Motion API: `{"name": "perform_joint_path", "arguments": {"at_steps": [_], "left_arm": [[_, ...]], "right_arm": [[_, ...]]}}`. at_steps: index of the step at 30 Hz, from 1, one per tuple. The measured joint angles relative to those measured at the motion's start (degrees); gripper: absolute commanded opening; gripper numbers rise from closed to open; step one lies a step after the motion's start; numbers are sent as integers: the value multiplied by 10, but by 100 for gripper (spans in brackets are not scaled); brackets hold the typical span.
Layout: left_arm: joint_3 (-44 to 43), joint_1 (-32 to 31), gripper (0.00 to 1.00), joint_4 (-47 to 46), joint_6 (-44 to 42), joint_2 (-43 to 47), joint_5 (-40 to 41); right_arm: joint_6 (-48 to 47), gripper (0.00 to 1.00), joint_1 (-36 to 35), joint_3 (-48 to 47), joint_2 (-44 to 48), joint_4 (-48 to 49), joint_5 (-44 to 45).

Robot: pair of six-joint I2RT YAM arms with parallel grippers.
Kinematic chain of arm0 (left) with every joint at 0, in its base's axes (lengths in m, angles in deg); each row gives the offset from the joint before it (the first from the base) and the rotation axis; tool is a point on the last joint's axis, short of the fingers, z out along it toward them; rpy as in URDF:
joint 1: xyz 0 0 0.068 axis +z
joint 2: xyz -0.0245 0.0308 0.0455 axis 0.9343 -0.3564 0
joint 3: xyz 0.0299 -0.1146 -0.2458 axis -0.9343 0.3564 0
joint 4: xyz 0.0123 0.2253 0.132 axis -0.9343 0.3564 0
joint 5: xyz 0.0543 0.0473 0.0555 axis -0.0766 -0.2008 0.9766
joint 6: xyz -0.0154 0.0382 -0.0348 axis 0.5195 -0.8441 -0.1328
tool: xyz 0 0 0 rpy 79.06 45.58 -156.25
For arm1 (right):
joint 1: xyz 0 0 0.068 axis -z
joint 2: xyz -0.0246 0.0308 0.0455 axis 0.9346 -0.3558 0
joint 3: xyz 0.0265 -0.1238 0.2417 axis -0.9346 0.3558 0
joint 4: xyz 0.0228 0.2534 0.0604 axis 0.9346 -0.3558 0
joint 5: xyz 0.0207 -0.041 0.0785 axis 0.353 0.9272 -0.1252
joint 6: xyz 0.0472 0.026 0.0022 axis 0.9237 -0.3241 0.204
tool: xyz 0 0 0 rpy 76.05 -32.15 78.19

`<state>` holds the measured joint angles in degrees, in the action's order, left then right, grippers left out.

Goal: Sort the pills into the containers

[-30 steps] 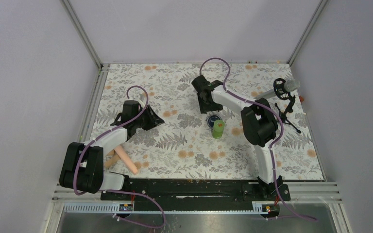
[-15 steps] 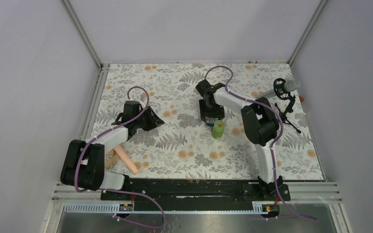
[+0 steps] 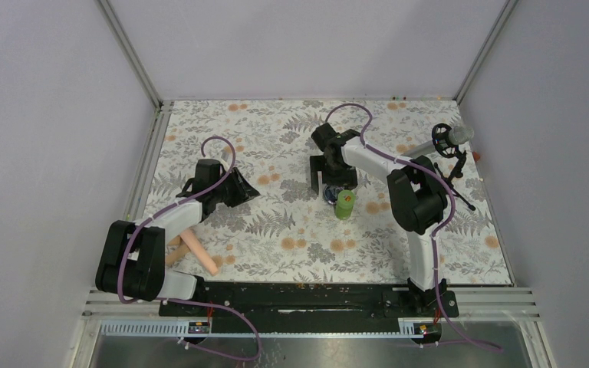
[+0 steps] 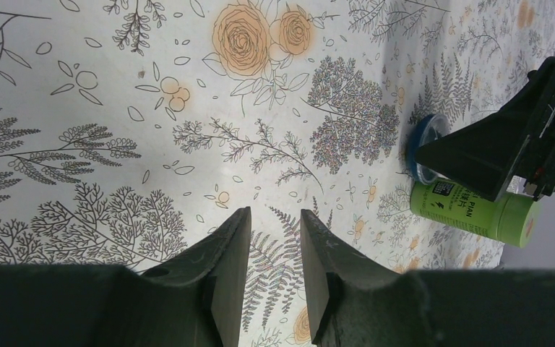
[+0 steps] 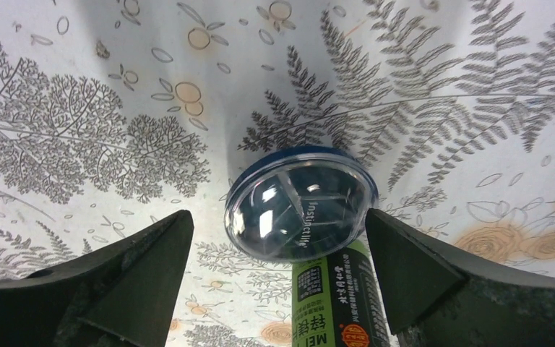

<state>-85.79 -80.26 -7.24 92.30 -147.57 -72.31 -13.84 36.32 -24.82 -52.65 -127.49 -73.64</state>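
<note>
**Right hand over the blue jar, jaws spread wide**

Against the frame of a second ago, the right hand [image 3: 330, 182] has moved only slightly down the overhead view and sits over the dark-blue jar [image 5: 300, 202], which is partly hidden from above. Its jaws have widened over that second. The left arm has not shifted.

In the right wrist view the hand [image 5: 278, 225] stands wide open, one finger on each side of the jar and nothing gripped. Bare counter [image 3: 276, 230] shows between the left finger and the jar. On the right side, contact cannot be told.

The green bottle [image 3: 344, 204] stands just below the jar, beside it. The left hand [image 4: 274, 267], at centre left of the overhead view, is slightly parted and empty.
</note>
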Motion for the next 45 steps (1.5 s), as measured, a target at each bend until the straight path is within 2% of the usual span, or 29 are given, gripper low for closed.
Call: {"name": "perform_joint_path", "arguments": {"at_steps": [4, 7, 19, 26, 29, 32, 45], "left_arm": [[0, 0, 32, 0, 0, 0, 0], [0, 0, 32, 0, 0, 0, 0], [7, 0, 32, -1, 0, 3, 10], [18, 0, 32, 0, 5, 16, 17], [19, 0, 32, 0, 5, 23, 19], [23, 0, 32, -1, 7, 32, 22], [40, 0, 34, 0, 10, 55, 30]], "right_arm": [[2, 78, 0, 2, -1, 0, -12], [3, 71, 0, 2, -2, -1, -10], [7, 68, -15, 5, 0, 7, -14], [11, 70, -54, 7, 2, 13, -27], [15, 83, -60, 7, 3, 15, -31], [17, 89, -60, 7, 7, 16, -28], [-24, 91, -57, -15, 14, 18, -21]]}}
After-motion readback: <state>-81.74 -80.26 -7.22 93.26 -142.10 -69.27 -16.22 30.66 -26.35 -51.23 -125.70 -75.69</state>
